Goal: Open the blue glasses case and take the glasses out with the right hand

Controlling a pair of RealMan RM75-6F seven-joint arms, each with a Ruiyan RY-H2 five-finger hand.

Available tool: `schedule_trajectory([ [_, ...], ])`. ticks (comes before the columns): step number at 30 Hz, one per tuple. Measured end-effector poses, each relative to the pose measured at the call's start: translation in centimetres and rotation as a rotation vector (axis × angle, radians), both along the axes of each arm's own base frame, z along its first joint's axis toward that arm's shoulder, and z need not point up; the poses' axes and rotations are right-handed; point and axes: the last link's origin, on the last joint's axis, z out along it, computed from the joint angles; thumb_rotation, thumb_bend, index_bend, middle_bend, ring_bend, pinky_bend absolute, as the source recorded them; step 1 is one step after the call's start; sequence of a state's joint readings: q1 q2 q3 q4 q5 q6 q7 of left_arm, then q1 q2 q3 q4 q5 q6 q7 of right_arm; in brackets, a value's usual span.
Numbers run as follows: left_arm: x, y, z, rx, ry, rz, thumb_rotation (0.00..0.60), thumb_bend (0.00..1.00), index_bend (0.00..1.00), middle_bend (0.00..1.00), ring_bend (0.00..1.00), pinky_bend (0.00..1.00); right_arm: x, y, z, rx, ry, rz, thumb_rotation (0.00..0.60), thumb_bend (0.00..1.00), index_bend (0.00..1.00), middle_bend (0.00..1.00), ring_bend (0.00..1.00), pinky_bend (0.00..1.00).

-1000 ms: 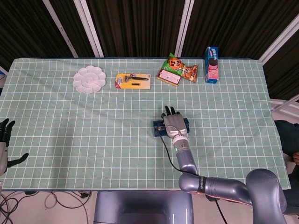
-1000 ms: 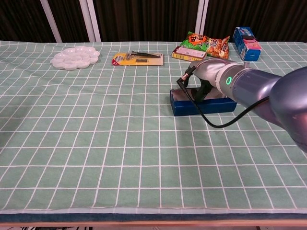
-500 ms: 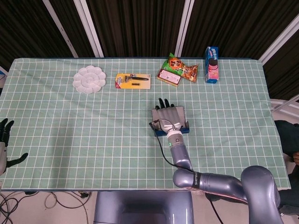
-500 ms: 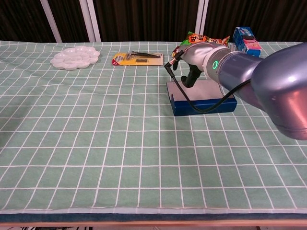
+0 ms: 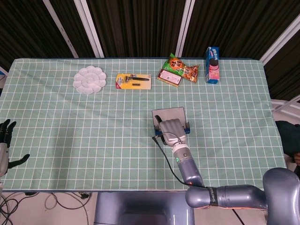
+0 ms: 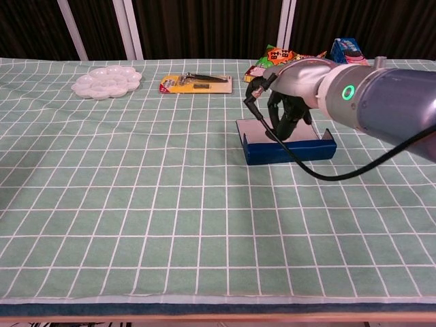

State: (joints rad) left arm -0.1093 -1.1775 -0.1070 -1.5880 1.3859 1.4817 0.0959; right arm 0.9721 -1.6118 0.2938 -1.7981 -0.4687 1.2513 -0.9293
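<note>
A green tablecloth (image 5: 70,126) ruled with white grid lines covers the table, with dark curtains and pale slanted bars behind it. Near the middle lies one blue glasses case (image 6: 289,150), its grey lid (image 5: 168,114) folded open and lying flat on the far side. The right hand (image 5: 172,131) sits directly over the case's open tray; in the chest view its dark fingers (image 6: 287,112) point down into the tray, but whether they have closed on anything inside cannot be told, and the glasses themselves are hidden by the hand. A black cable (image 6: 300,160) loops from the wrist down across the front of the case. The left hand (image 5: 5,140) shows only at the left edge of the head view, off the table, with its fingers spread and nothing in them. Along the far side of the table lie four other items, well apart from the case: one white flower-shaped palette (image 5: 88,79), one yellow-backed blister card (image 5: 134,81) holding a dark tool, one bundle of snack packets (image 5: 178,70) and one blue and pink carton (image 5: 212,58) lying flat
</note>
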Motion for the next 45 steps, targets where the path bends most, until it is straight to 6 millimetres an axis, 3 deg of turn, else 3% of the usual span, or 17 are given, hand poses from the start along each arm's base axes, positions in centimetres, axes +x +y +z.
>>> schedule_trajectory([
  [9,0.0,0.1,0.0,-0.003,-0.003,0.003,0.600,0.02,0.00,0.00,0.00,0.00,-2.7,1.1,-0.9,0.048,0.040,-0.093,0.600,0.47,0.13,0.91,0.96,0.90],
  [26,-0.2,0.2,0.0,-0.008,-0.012,0.014,0.600,0.02,0.00,0.00,0.00,0.00,-2.7,2.2,-3.7,0.096,0.051,-0.093,0.600,0.48,0.15,0.92,0.96,0.90],
  [36,-0.2,0.2,0.0,-0.010,-0.018,0.013,0.600,0.02,0.00,0.00,0.00,0.00,-2.4,3.1,-3.6,0.115,0.050,-0.083,0.600,0.49,0.33,0.92,0.96,0.90],
  [45,-0.1,0.1,0.0,-0.011,-0.021,0.012,0.600,0.02,0.00,0.00,0.00,0.00,-3.5,4.4,-2.2,0.131,0.109,-0.093,0.600,0.50,0.36,0.92,0.96,0.90],
])
